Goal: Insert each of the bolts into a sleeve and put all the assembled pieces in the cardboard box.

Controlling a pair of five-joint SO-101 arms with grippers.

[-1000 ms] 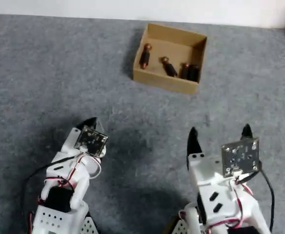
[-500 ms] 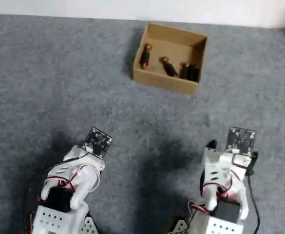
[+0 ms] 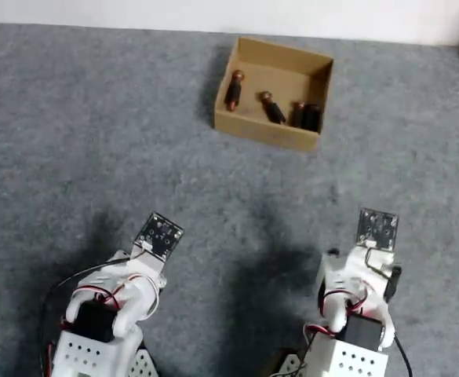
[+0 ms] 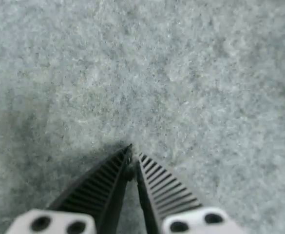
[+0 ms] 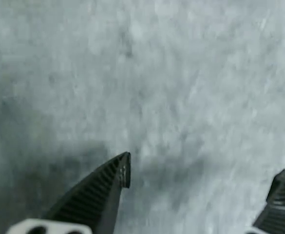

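Pieces (image 3: 234, 90) are seen lying flat inside the box (image 3: 268, 135), long axes mostly running toward its far wall. Both arms are still moving over the grey desk (image 3: 96, 118) well short of the box, which lies ahead and between them, neither clearly nearer. The left gripper (image 4: 132, 163) is pressed together; the right gripper (image 5: 204, 173) is spread, holding nothing. The task is judged all but finished. No writing can be read on the box

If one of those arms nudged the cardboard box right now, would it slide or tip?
Probably slide grudgingly: the cardboard box sits flat on fuzzy grey carpet, which likely drags. Tipping seems unlikely, since it is low and wide. The round pieces inside might roll about.
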